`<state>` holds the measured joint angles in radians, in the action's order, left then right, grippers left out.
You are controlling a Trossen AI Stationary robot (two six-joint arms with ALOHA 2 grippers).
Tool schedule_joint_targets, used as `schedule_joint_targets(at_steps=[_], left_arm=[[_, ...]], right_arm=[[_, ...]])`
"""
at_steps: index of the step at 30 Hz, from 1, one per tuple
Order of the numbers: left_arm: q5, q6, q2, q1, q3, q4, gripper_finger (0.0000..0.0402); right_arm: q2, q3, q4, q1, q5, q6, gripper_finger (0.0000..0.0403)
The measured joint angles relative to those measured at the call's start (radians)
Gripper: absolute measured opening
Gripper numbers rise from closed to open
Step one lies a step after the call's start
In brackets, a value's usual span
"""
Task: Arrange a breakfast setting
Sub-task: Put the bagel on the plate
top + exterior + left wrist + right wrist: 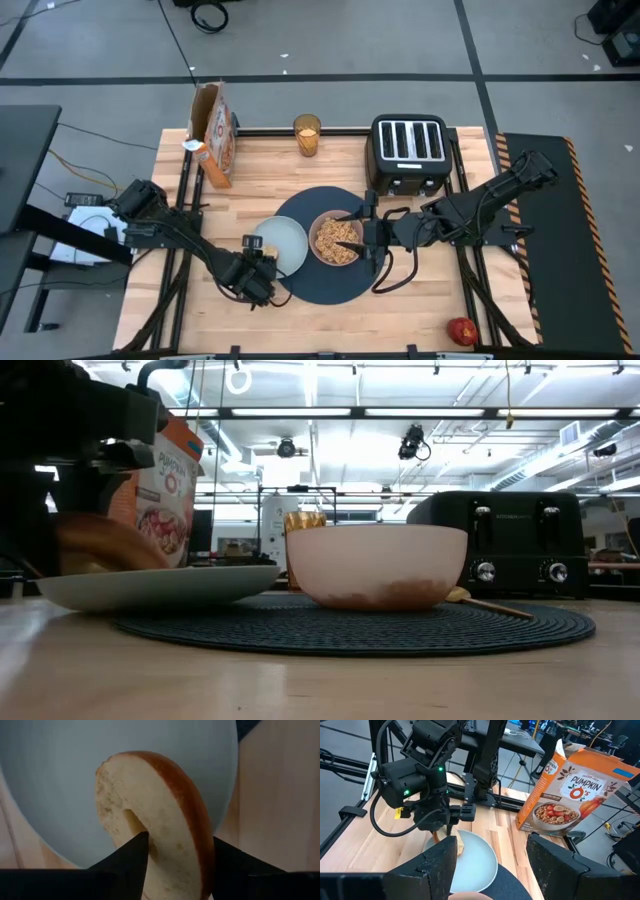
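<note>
The toast [150,805], a bagel half with a pale cut face and a brown crust, is between the fingers of my left gripper [180,845] over the pale blue-green plate [290,235]. The plate overlaps the left edge of the dark-blue mat [320,285]. The pinkish bowl [335,240], filled with cereal, stands on the mat, and the gold spoon [480,600] lies to the right of it. My right gripper [490,865] hovers open above the bowl [375,565], holding nothing. The amber glass [307,135] stands at the far edge and the red apple [461,330] at the near right corner. My left gripper pinches the toast between its two fingers, one on the cut face [137,840] and one on the crust side [207,855], at the rim nearest the wrist. The fingers come steeply from above. The toast [100,545] tilts, its lower end down on the plate [160,585].
A black four-slot toaster [408,150] stands at the far right of the table. The brown-and-orange cereal box [215,135] stands open at the far left. Bare wood lies along the near edge, in front of the mat [350,625].
</note>
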<state>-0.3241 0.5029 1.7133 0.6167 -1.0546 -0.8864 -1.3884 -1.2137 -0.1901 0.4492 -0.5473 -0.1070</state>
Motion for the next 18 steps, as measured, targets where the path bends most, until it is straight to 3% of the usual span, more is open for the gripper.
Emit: schedule_joint_targets(at_steps=[9,18], left_arm=[[0.009,-0.057,0.0,-0.014,0.0,-0.001,0.0188],[0.034,-0.123,0.001,-0.053,-0.051,-0.055,0.0243]], right_arm=[[0.0,0.0,-0.001,0.0,0.002,0.025,0.0243],[0.0,0.0,-0.017,0.0,0.036,0.048,0.0243]])
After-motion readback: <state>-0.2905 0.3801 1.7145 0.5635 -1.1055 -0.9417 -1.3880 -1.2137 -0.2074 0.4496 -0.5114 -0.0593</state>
